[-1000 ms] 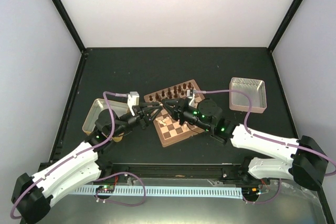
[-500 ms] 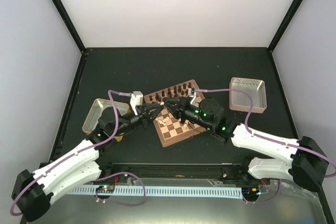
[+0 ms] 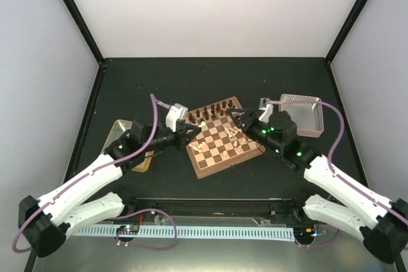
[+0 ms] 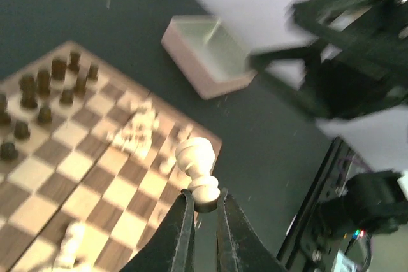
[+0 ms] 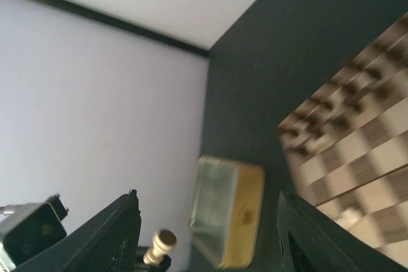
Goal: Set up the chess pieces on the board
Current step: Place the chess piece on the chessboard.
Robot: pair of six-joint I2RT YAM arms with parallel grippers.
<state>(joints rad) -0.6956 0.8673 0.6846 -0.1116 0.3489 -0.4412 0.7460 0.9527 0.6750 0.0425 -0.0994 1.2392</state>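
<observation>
The board (image 3: 220,152) lies at the table's middle, with dark chessmen (image 3: 213,109) along its far edge. My left gripper (image 3: 190,130) hangs over the board's left edge, shut on the head of a cream pawn (image 4: 197,160) whose base points away from the fingers (image 4: 180,234). A few other cream chess pieces (image 3: 237,136) lie loose on the squares; the left wrist view shows them (image 4: 136,129) blurred. My right gripper (image 3: 240,118) is at the board's right far corner, open and empty. In the right wrist view its fingers (image 5: 118,237) stand wide apart.
A metal tray (image 3: 305,114) stands right of the board, close behind the right wrist. Another tray (image 3: 117,137) sits to the left, partly under the left arm; it (image 5: 226,220) also shows in the right wrist view. Black frame posts bound the table.
Both grippers met over the board's left part. The left one shut on the cream pawn; the right one opened and drew back to the board's right side.
</observation>
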